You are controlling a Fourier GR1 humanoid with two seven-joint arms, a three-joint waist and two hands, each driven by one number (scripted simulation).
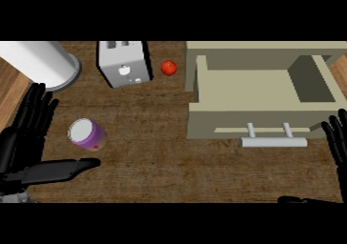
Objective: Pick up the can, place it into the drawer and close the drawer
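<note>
Two hands are hanging released, but the left hand at the frame's left is sitting just beside the upright purple can, while the right hand is waiting past the open drawer.

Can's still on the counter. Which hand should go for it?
Left, probably. The left hand is open right beside the purple can, thumb reaching under it. The right hand rests open past the open drawer, far across the counter.

Left hand and right hand open, fingers straight
</note>
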